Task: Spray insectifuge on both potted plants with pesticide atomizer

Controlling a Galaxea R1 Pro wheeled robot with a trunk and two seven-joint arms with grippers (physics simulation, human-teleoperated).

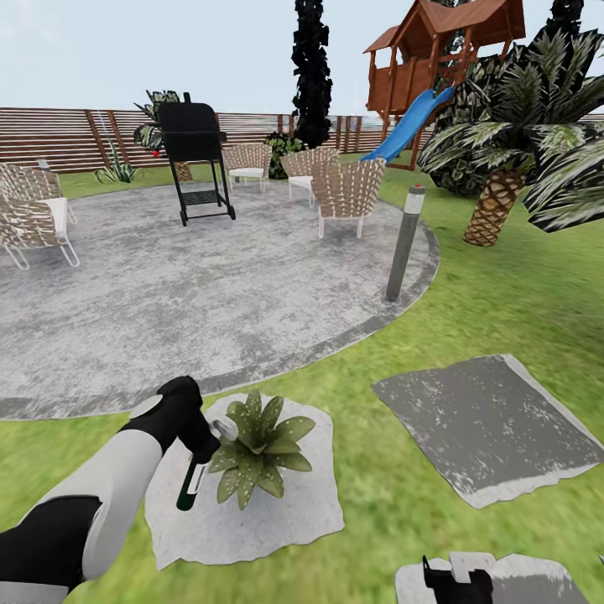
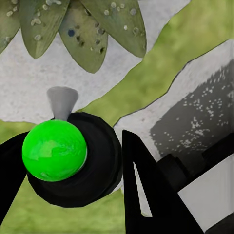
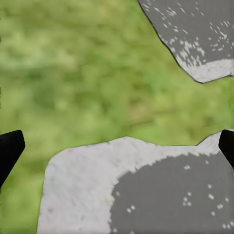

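Head view: left fingers (image 1: 200, 442) clamping pesticide atomizer (image 1: 193, 481) beside potted plant (image 1: 258, 449), right fingers (image 3: 117, 146) spread empty

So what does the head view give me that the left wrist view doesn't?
Head view alone: the paved patch, grill, wicker chairs, fence and palm.

Left wrist view alone: the atomizer's bright green top end-on.

Both: the left gripper shut on the pesticide atomizer, its head beside the speckled potted plant on a pale stepping stone.
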